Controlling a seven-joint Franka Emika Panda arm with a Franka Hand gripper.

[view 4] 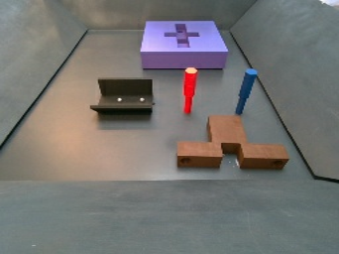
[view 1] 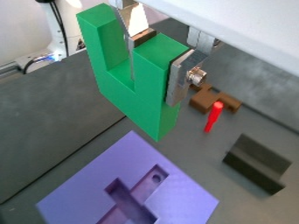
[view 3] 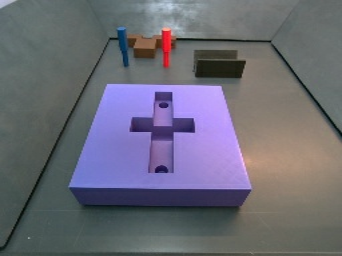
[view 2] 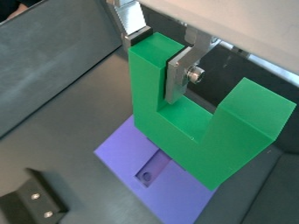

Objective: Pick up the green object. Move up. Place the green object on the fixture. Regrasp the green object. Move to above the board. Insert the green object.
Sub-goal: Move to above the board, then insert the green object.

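My gripper (view 1: 152, 74) is shut on one prong of the green object (view 1: 135, 83), a chunky U-shaped block, and holds it in the air; both wrist views show this (view 2: 155, 66). Silver finger plates (view 2: 177, 77) press the prong on both sides. The green object (view 2: 198, 131) hangs above the near end of the purple board (view 1: 128, 188), whose cross recess shows below it (view 2: 135, 149). The dark fixture (view 1: 257, 162) stands on the floor off to the side and is empty (view 4: 123, 96). Neither side view shows the gripper or the green object; the board (view 3: 167, 140) lies bare in both (view 4: 184, 45).
A red peg (view 4: 189, 89) and a blue peg (view 4: 247, 91) stand upright beside a brown block (view 4: 232, 144), near the fixture (view 3: 221, 64). The red peg (view 1: 215, 115) and brown block (view 1: 211, 94) also show in a wrist view. Grey walls enclose the floor.
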